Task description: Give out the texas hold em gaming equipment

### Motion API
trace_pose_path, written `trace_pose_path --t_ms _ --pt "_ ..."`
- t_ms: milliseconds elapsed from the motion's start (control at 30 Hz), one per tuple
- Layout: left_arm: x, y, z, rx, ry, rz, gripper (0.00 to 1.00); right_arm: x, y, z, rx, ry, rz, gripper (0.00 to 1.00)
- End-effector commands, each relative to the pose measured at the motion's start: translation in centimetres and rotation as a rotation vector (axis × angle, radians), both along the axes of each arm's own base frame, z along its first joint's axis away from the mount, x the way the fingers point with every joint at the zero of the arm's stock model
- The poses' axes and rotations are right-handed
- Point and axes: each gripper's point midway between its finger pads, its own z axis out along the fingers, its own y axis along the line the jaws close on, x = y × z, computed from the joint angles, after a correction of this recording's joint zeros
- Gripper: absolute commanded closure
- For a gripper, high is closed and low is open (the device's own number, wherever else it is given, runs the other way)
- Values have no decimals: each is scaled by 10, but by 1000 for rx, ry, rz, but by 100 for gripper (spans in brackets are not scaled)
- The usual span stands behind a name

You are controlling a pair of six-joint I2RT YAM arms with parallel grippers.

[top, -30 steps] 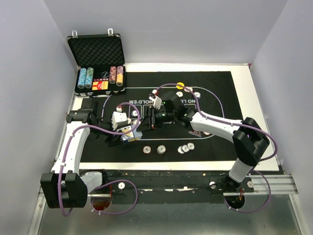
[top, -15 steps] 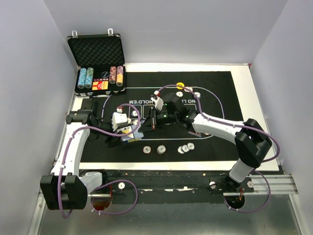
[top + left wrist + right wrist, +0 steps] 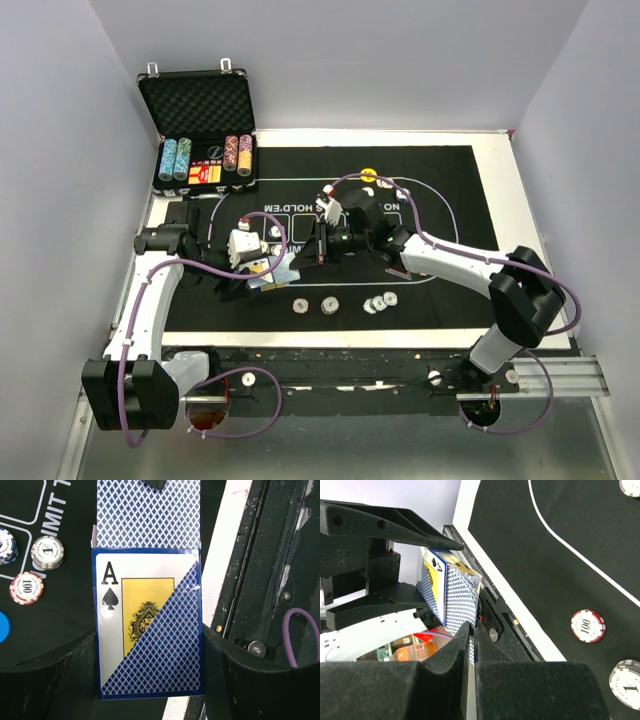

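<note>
- Over the near-left part of the mat [image 3: 450, 170], the two arms meet above the black felt.
- The left gripper [image 3: 262, 270] is clamped on a deck [image 3: 150, 630] in its box. A finger presses each long side, and the ace of spades face looks into the wrist camera.
- A blue-backed card [image 3: 147, 512] sticks out of the box's open end, toward the right arm.
- The right gripper [image 3: 472, 630] is pinched almost closed on that card's free end, with only the thin blue edge showing between its fingers.
- Chips [image 3: 329, 305] lie in small groups along the mat's near edge, and two more rest by the far printed line.
- A yellow button [image 3: 368, 175] sits near the mat's far edge, at its middle.
- A blue button [image 3: 2, 627] lies on the felt near the chips beside the deck.
- A case [image 3: 200, 100] stands open at the table's far-left corner, with chip stacks in its tray.
</note>
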Motion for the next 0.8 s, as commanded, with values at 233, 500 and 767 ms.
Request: trace_pose_path --t_ms 233,500,767 --pt "-2 -7 10 -50 -22 -17 43 5 -21 -2 -28 -9 -32 81" --pt "-3 -7 9 -52 -17 -20 43 4 -28 0 -22 7 -40 82" --pt "-3 -7 8 -50 -16 -24 44 8 -34 26 38 7 -53 85"
